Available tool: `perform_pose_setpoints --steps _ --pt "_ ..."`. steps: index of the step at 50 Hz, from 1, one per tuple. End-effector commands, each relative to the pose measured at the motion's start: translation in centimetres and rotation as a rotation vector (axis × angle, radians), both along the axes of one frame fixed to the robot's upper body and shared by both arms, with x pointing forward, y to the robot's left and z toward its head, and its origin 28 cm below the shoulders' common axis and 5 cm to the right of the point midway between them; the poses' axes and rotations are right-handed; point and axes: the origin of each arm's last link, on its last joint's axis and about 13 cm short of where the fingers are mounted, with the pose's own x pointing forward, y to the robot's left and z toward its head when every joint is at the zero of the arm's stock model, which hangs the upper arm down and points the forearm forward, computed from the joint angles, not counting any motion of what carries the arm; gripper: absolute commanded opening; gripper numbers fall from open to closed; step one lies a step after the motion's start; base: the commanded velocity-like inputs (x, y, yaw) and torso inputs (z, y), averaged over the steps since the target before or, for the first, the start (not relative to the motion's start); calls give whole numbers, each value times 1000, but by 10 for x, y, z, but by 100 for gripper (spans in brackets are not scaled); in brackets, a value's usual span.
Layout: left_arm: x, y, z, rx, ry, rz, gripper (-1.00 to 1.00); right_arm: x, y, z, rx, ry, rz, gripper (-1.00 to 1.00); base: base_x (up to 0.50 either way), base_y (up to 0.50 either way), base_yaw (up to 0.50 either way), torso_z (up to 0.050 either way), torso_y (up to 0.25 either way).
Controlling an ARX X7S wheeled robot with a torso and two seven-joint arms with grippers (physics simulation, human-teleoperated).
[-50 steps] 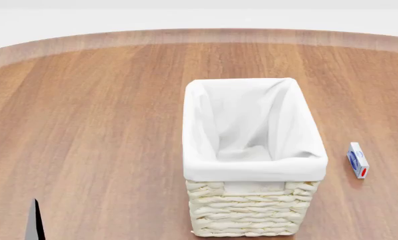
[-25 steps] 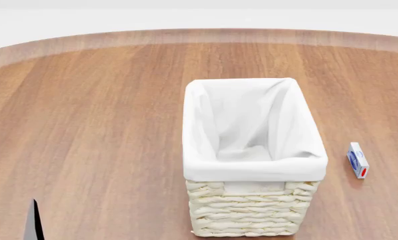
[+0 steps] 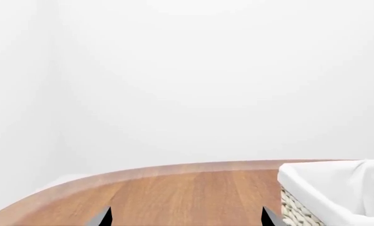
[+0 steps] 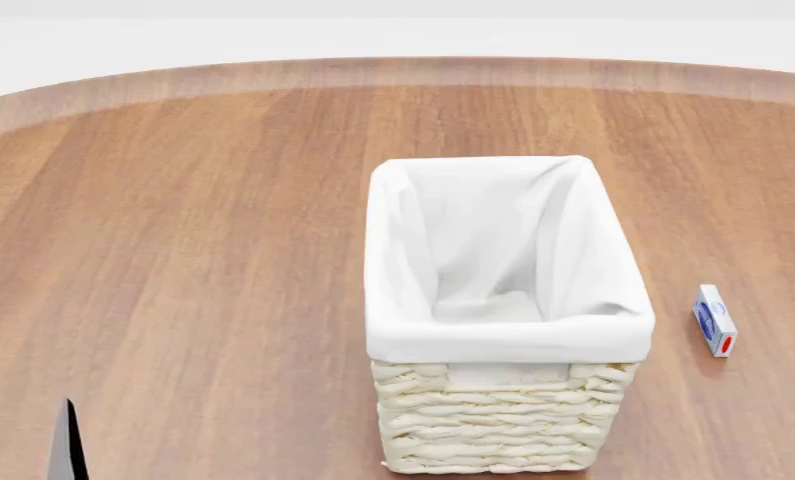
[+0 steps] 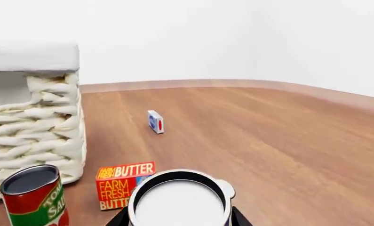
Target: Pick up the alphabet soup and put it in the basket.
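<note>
The alphabet soup (image 5: 179, 205) is seen only in the right wrist view, as a can w/ a pale whitish top and a dark rim, standing upright directly between the two dark fingertips of the right end effector (image 5: 178, 217). The fingers are set on either side of the can, close against it, but whether they are clamped on it can't be told; the label is not visible. Just beside it, a red-and-green labelled can (image 5: 35, 196) w/ a dark top stands upright, and an orange butter box (image 5: 122, 183) stands just behind the soup. Both sit near the woven wall of the basket (image 5: 33, 127).

In the head view the basket (image 4: 493, 425) is placed mid-desk (image 4: 170, 250), its white liner folded over the rim; nothing is seen inside but cloth. A small blue-and-white box (image 4: 715, 319) lies on the desk, apart from the basket on the right side.

The left end effector (image 3: 185, 217) is shown w/ its two dark fingertips spread apart, nothing between them, over bare desk beside the basket's corner. In the head view only a dark sliver (image 4: 66, 440) appears at the lower left edge.
</note>
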Motion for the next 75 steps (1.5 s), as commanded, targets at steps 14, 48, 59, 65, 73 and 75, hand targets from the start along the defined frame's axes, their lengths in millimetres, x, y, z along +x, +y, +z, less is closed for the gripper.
perform_pose_setpoints --steps 14,48,59,65,73,75 --pt "1 0 0 -12 9 -10 100 6 1 173 -100 -246 17 -100 0 0 0 0 0" --pt "2 0 -2 -7 17 -5 100 104 65 363 -257 -543 389 -100 0 0 0 0 1" --pt "2 0 -2 -6 17 -3 100 154 85 384 -276 -512 430 -100 0 0 0 0 1" --pt "3 0 -3 -7 19 -5 100 176 92 390 -279 -489 442 -100 0 0 0 0 0" --pt "3 1 -3 -9 21 -4 100 204 98 396 -270 -457 440 -100 0 0 0 0 0" --pt "3 1 -4 -9 22 -4 100 209 98 397 -274 -450 437 -100 0 0 0 0 5"
